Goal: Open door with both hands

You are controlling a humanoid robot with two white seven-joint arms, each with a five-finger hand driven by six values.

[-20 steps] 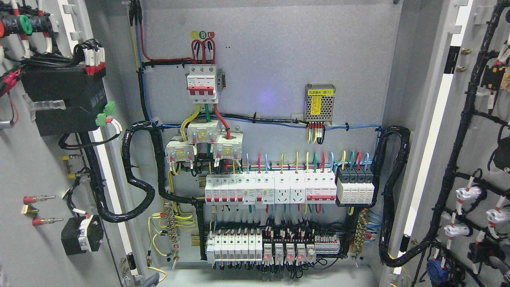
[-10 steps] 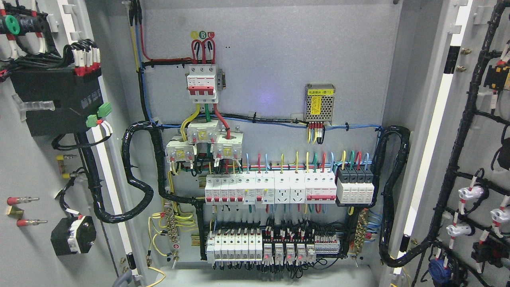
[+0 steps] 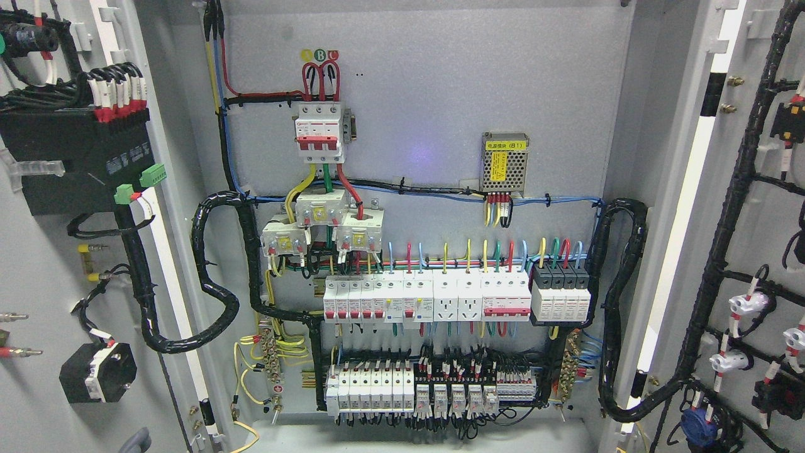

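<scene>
Head view: the left door stands swung out at 9 o'clock. A grey hand part shows at 7 o'clock; its finger state cannot be told. The right door stands open at 3 o'clock; no right hand is visible. Hazard: further swing may strain the black cable loom bridging hinge to cabinet.

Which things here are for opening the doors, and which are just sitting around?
For the job: grey metal left door, swung open; grey metal right door, swung open; grey left hand, barely showing at the bottom edge.
Just there: white three-pole breaker with red bar; silver mesh box with yellow label; black spiral-wrapped cable bundle.
</scene>
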